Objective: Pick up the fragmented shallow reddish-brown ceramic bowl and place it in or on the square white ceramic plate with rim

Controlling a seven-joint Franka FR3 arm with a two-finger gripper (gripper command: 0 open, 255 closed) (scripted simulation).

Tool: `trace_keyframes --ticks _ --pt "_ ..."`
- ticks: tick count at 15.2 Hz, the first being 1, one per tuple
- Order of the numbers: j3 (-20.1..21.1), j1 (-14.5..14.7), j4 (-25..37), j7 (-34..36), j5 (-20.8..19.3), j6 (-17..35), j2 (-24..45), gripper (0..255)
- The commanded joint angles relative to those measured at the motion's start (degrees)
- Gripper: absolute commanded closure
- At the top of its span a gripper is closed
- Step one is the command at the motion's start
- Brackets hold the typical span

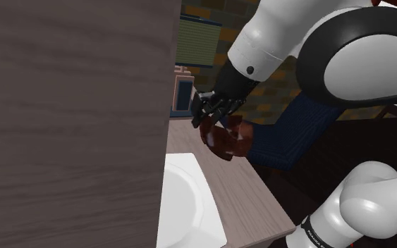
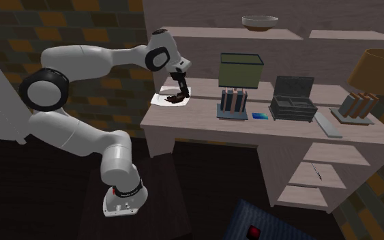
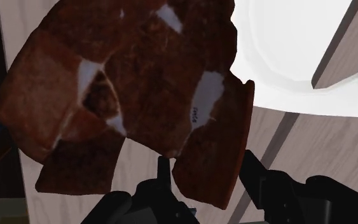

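Reddish-brown fragmented bowl [image 1: 225, 139] hangs mid-frame in the shoulder view, its edge clamped in the gripper [image 3: 206, 164]. Pickup looks done; setting it on the white plate [image 1: 182, 201] below remains.

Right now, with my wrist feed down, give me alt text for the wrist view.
A fragmented reddish-brown bowl, pale patches showing through its gaps, is clasped by its edge between the two fingers of the black end effector. Beyond it lies a white square plate on a pale wood-grain desktop.

White arm [image 2: 95, 60], dark joints [image 2: 43, 88], black tool [image 3: 206, 173]
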Motion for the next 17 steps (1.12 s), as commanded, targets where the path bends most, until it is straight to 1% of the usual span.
trace_keyframes --ticks 1,5,8,11,12,17 --pt "3.16 -0.72 3.11 3.13 -0.44 -0.33 2.22 255" --pt "10.26 -3.13 9.10 9.47 -2.21 -0.23 7.27 255" --pt "16.44 -5.89 14.24 14.68 -4.73 -0.40 11.71 255" --pt "24.10 -9.90 19.99 20.56 -8.74 -0.91 17.00 255" --pt "27.93 -12.05 22.51 23.28 -11.04 -1.26 19.56 255" --pt "28.90 -12.18 18.90 23.88 -11.08 2.49 19.66 255"
